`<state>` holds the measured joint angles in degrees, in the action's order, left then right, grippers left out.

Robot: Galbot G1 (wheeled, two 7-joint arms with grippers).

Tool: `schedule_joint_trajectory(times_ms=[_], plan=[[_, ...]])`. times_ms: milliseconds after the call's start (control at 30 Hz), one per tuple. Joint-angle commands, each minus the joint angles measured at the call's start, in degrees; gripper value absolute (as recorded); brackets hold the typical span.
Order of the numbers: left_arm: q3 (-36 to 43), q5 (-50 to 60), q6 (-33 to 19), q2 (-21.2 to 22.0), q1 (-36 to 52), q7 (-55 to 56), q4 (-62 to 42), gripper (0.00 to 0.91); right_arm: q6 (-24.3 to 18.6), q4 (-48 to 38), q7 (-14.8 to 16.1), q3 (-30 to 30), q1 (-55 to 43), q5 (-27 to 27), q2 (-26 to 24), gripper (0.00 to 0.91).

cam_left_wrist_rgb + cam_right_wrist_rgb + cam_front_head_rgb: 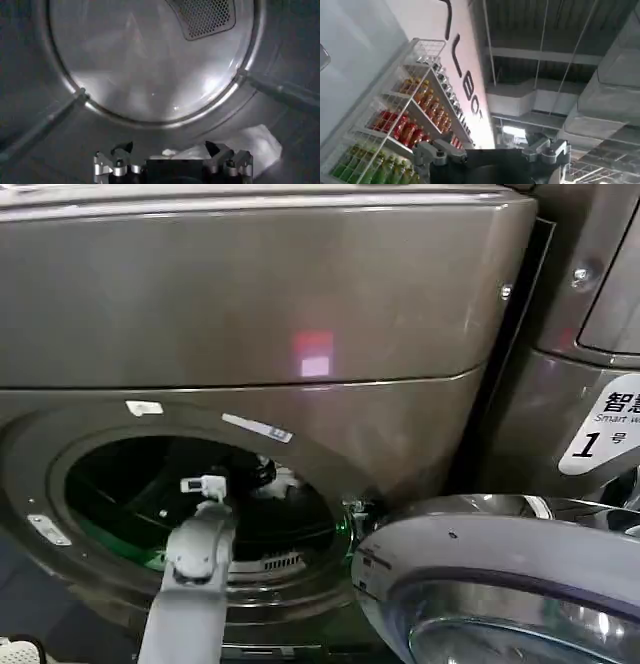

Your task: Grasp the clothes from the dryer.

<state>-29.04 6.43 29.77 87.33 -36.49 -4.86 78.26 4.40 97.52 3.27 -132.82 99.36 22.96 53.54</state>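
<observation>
Head view: open door (pixel 500 574) beside dryer (pixel 250 304).

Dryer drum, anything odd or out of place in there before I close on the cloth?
Nothing stands out. The dryer door hangs open, and the left gripper is inside the drum with its fingers spread just short of the clothes, a pale bunch lying on the drum wall. The drum looks undamaged.

Right end effector (pixel 492 152) pointed up toward a wall and ceiling.

Its finger bases sit at the bottom of the frame, spread apart with nothing between them. At lower left a wire shelf (pixel 415 100) holds rows of bottles (pixel 407 130): orange, red, green. Dark letters (pixel 462 82) run down the white wall; ducts (pixel 610 95) cross the ceiling at right.
</observation>
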Motion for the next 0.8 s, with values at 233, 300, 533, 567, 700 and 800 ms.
schedule_joint_trajectory(times_ms=[233,300,533,567,700,800], plan=[[-0.6,29.7,-7.7,-0.1,18.0,-19.2,-25.0,0.907,-0.4,0.6,0.4,1.3,-0.4,-0.1,0.5,0.907],[-0.2,35.6,-9.1,-0.3,19.4,-22.8,-26.2,0.907,-0.5,0.6,0.5,1.3,-0.3,-0.1,0.6,0.907],[0.6,55.4,-24.1,-2.2,21.4,-39.4,-25.8,0.907,-0.4,0.8,0.5,1.4,-0.3,-0.2,0.2,0.907],[0.1,57.3,-26.2,-2.4,21.1,-45.3,-24.6,0.907,-0.4,0.7,0.5,1.6,-0.3,-0.2,0.2,0.907],[-1.7,63.8,-33.1,-2.2,21.2,-52.3,-24.3,0.907,-0.5,1.0,0.5,2.3,-0.3,-1.2,0.2,0.907],[-2.4,63.3,-34.7,-2.6,21.6,-64.1,-24.2,0.907,-0.5,1.3,0.5,2.3,0.2,-1.3,0.2,0.907]])
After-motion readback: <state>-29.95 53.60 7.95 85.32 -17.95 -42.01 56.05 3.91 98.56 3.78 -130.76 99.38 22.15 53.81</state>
